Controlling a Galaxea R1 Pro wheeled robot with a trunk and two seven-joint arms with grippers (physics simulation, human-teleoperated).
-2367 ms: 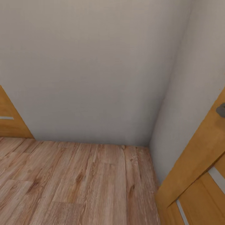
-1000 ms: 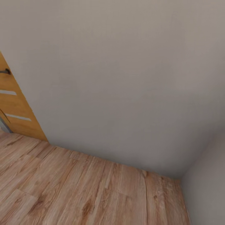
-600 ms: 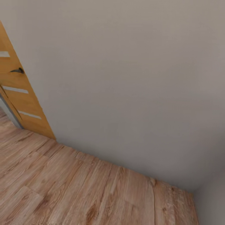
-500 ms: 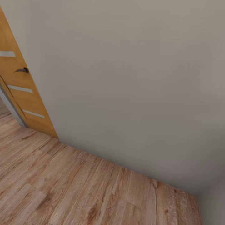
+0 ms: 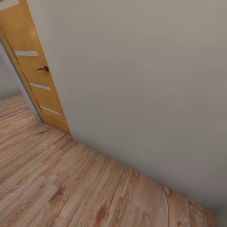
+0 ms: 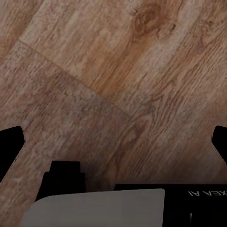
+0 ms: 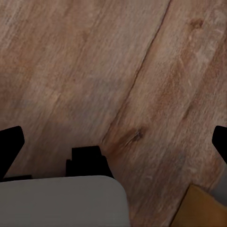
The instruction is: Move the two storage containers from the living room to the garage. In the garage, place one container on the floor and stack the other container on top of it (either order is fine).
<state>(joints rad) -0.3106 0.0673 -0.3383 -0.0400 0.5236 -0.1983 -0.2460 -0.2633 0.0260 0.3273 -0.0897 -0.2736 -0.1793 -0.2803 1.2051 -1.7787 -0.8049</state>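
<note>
- The robot faces a plain grey-white wall close ahead, with light wood plank floor under it. At the head view's left, a wooden door with pale stripes and a dark handle stands beside an opening where the plank floor runs on.
- The two storage containers are not to be seen from here, so where they stand cannot be told. Judging by the plank floor, the robot is not in the garage.
- The left hand points down at bare planks; its dark fingertips sit at the far edges of the wrist view, wide apart, holding nothing.
- The right hand is likewise spread wide and empty over the floor. An orange-brown corner shows at the edge of its wrist view; what it is I cannot tell.
- Risk: the wall is near. Driving or turning without room could scrape the base or an arm against it.
- Risk: the opening by the door is only partly in view. Passing at an angle could clip the door edge or frame, and the lowered arms could catch.
- Risk: with both hands empty and no container in sight, a wrong turn costs time searching.
</note>
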